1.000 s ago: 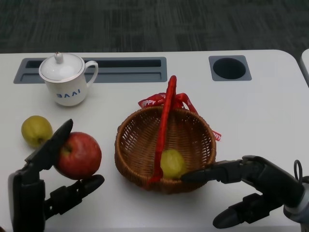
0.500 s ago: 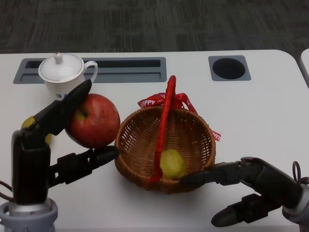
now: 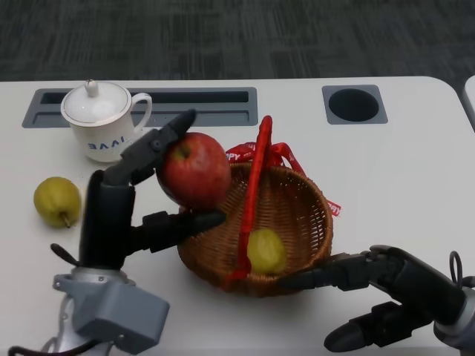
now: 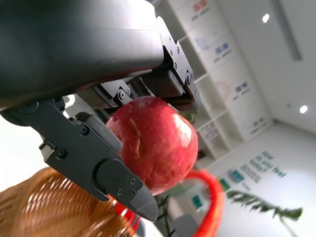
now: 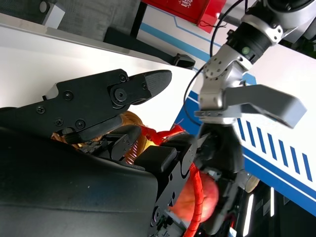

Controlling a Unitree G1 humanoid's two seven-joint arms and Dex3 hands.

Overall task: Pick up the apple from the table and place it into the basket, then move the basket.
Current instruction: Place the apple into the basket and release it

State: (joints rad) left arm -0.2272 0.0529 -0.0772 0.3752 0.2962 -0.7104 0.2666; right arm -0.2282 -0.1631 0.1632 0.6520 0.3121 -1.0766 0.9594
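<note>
My left hand (image 3: 141, 200) grips a red apple (image 3: 194, 170) and holds it in the air over the left rim of the wicker basket (image 3: 297, 215). The left wrist view shows the apple (image 4: 155, 143) pinched between black fingers (image 4: 94, 158), with the basket's weave (image 4: 44, 207) and red handle (image 4: 212, 197) beyond. The basket has an upright red handle (image 3: 252, 200) and a red ribbon, and a yellow-green fruit (image 3: 266, 251) lies inside. My right hand (image 3: 378, 285) sits open at the basket's near right side, one finger reaching to its wall. The right wrist view shows the apple (image 5: 205, 197) behind the handle.
A white lidded mug (image 3: 104, 122) stands at the back left. A yellow-green fruit (image 3: 56, 201) lies on the table left of my left arm. A grey slot (image 3: 215, 104) and a round hole (image 3: 353, 104) are set into the table's far side.
My left hand has lifted the apple from the table and carried it right and away from me, from beside the basket to above its left rim. The right hand has barely moved.
</note>
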